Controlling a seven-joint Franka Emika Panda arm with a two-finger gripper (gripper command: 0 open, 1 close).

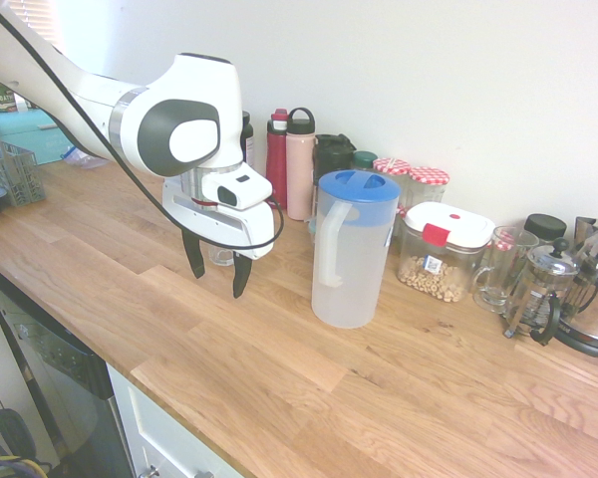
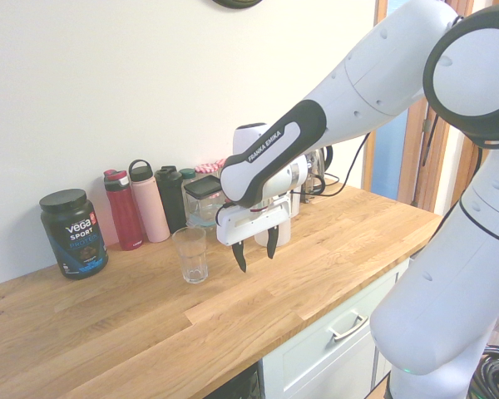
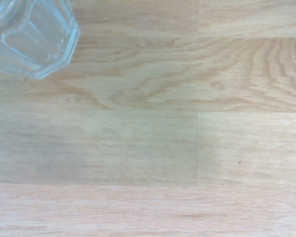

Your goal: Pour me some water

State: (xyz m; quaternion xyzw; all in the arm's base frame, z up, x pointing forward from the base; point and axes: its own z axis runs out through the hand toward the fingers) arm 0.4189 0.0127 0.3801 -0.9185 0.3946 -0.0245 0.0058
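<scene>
A translucent water pitcher [image 1: 354, 249] with a blue lid and white handle stands on the wooden counter [image 1: 309, 398]. A clear empty glass [image 2: 190, 255] stands upright to its left; in the first exterior view it is mostly hidden behind my fingers. The glass's faceted rim [image 3: 32, 37] shows in a corner of the wrist view. My gripper [image 1: 217, 269] [image 2: 255, 249] hovers just above the counter between glass and pitcher, pointing down. It is open with nothing between its fingers. In the second exterior view the arm hides most of the pitcher.
Along the wall stand a red bottle [image 1: 277, 159], a pink bottle [image 1: 300, 164], jars, a snack box with a white lid [image 1: 444, 254], a glass mug [image 1: 500, 267] and a French press [image 1: 543, 289]. A black Vega tub [image 2: 73, 233] and a dish rack [image 1: 5, 169] are further left.
</scene>
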